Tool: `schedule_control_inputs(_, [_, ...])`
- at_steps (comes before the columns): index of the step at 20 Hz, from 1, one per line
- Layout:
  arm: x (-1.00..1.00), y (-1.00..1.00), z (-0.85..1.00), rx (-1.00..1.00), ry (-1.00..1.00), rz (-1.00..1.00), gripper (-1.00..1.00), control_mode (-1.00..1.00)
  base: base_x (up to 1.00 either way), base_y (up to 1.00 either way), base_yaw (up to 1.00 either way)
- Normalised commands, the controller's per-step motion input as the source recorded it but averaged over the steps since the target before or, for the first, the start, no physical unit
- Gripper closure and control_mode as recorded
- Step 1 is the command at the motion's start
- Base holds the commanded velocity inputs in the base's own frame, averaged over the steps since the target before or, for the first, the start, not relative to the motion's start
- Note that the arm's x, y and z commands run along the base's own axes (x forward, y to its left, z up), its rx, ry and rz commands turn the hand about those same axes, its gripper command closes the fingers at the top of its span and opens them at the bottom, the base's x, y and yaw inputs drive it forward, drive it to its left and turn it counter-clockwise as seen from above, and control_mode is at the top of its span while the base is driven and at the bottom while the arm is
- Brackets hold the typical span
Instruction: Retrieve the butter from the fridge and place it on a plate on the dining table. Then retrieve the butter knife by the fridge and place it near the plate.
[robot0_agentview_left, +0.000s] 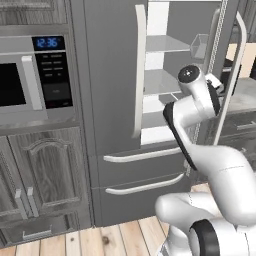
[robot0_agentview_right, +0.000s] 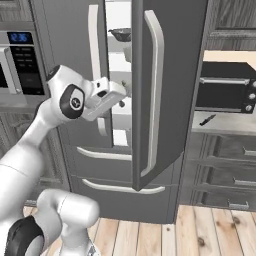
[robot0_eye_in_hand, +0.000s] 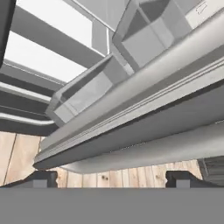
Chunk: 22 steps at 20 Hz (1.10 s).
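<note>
The dark grey fridge (robot0_agentview_left: 110, 75) stands with its right door (robot0_agentview_right: 170, 75) swung partly open, showing white shelves inside. My gripper (robot0_agentview_right: 123, 98) is open at the gap beside that door, with nothing between its fingers. In the hand view the gripper (robot0_eye_in_hand: 111, 178) looks along the door's edge and its long pale handle (robot0_eye_in_hand: 175, 146), fingertips spread wide. The butter knife (robot0_agentview_right: 207, 120) lies on the counter to the right of the fridge. The butter, the plate and the dining table are out of view.
A microwave (robot0_agentview_left: 30, 75) sits in the dark cabinets left of the fridge. A black toaster oven (robot0_agentview_right: 225, 90) stands on the right counter above drawers (robot0_agentview_right: 225, 175). A dark bowl (robot0_agentview_right: 120, 34) rests on an upper fridge shelf. Wooden floor (robot0_agentview_left: 125, 235) lies below.
</note>
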Motion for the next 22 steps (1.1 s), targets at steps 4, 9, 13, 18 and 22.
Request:
schedule_control_inputs(4, [0.40,0.36,0.00,-0.25,0.11,-0.02,-1.00,-1.00,0.00,0.00,0.00])
schedule_control_inputs(9, [0.48,0.11,0.00,-0.19,0.15,-0.01,-1.00,-1.00,0.00,0.00,0.00])
schedule_control_inputs(13, [0.04,-0.24,-0.02,0.00,0.05,0.00,-1.00,-1.00,0.00,0.00,0.00])
schedule_control_inputs(18, [0.07,-0.36,-0.01,0.00,0.16,0.00,-1.00,-1.00,0.00,0.00,0.00])
schedule_control_inputs(22, [0.00,-0.69,0.00,0.00,0.12,0.00,-1.00,-1.00,0.00,0.00,0.00])
